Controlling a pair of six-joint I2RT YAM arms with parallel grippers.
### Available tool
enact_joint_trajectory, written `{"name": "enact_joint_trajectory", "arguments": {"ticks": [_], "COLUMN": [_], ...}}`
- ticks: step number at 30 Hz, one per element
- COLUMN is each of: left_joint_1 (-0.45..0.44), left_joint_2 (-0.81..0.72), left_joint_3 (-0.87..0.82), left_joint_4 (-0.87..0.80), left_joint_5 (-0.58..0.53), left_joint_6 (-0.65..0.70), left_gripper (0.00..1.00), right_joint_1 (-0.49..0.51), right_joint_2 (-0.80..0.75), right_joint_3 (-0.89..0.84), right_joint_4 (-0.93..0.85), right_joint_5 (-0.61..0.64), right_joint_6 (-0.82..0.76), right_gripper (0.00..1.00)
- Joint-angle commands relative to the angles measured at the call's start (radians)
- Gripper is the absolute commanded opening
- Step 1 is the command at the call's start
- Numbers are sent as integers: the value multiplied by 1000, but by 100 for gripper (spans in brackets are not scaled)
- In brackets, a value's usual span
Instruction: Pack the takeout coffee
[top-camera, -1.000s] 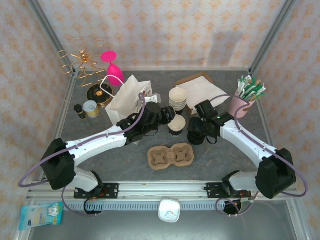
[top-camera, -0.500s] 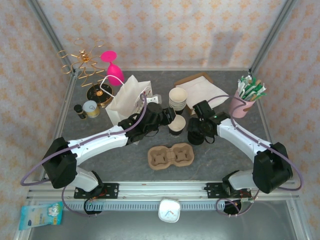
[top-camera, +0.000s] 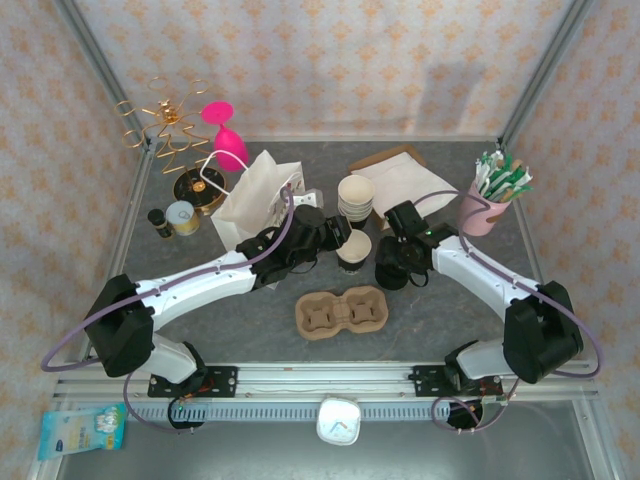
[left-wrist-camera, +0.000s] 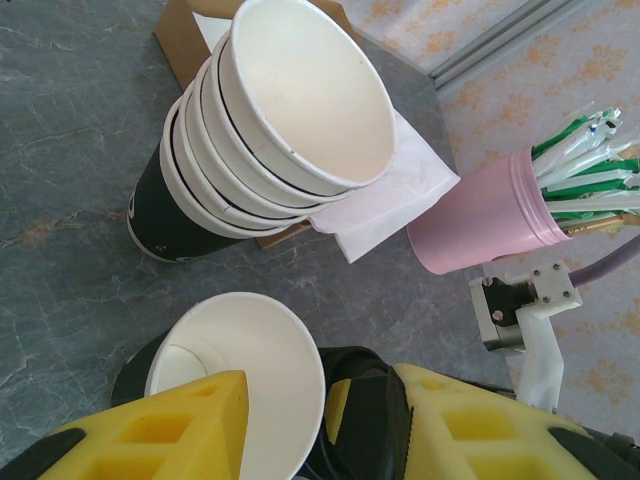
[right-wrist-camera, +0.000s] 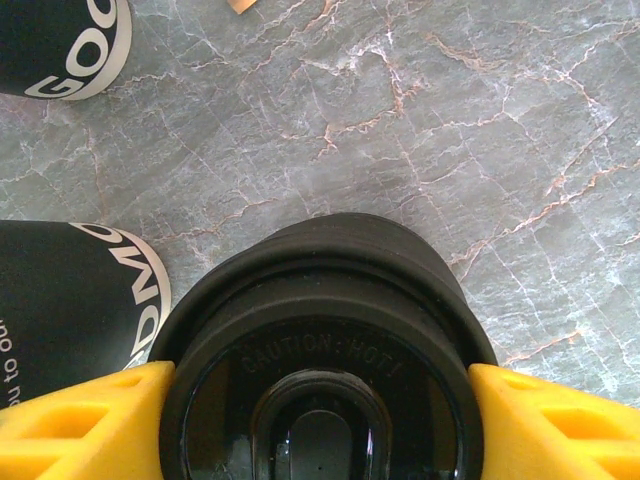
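From above, the left gripper (top-camera: 335, 243) hovered part open over the lidless takeout coffee cup (top-camera: 353, 246) beyond the carrier (top-camera: 342, 311), and the right gripper (top-camera: 392, 270) had shifted inward over the lid stack (top-camera: 385, 280). The left wrist showed that cup beyond its fingers (left-wrist-camera: 150, 440). At the right wrist, fingers (right-wrist-camera: 80, 425) flanked the top lid (right-wrist-camera: 320, 390), grip unconfirmed; lidding next needed a pinch and lift.

The right gripper (right-wrist-camera: 320, 420) drew its jaws in around the stack of black lids (right-wrist-camera: 320, 290), one finger at each side of it. The right arm's wrist and elbow (top-camera: 540, 340) shifted slightly left.
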Motion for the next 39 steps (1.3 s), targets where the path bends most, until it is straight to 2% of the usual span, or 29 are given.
{"name": "enact_joint_trajectory", "arguments": {"ticks": [1, 14, 22, 26, 35, 39], "left_joint_1": [-6, -8, -7, -14, -44, -52], "left_joint_2": [16, 13, -8, -26, -145, -212], "left_joint_3": [29, 36, 33, 47, 63, 75], "left_joint_4": [-14, -23, -27, -27, -118, -169], "left_joint_5": [-1, -6, 15, 60, 26, 44], "left_joint_6": [24, 24, 24, 19, 25, 33], "left_gripper": [42, 41, 41, 41, 40, 39], "right_joint_1": [6, 3, 5, 12, 99, 131], "right_joint_2": [-12, -72, -98, -74, 5, 48], "right_joint_3": [11, 69, 194, 267, 393, 433], "right_joint_4": [-37, -125, -213, -251, -260, -251], "right_joint_5": [41, 77, 85, 54, 54, 49], "right_joint_6": [-15, -34, -66, -90, -102, -107], "right_gripper": [69, 69, 69, 69, 69, 69]}}
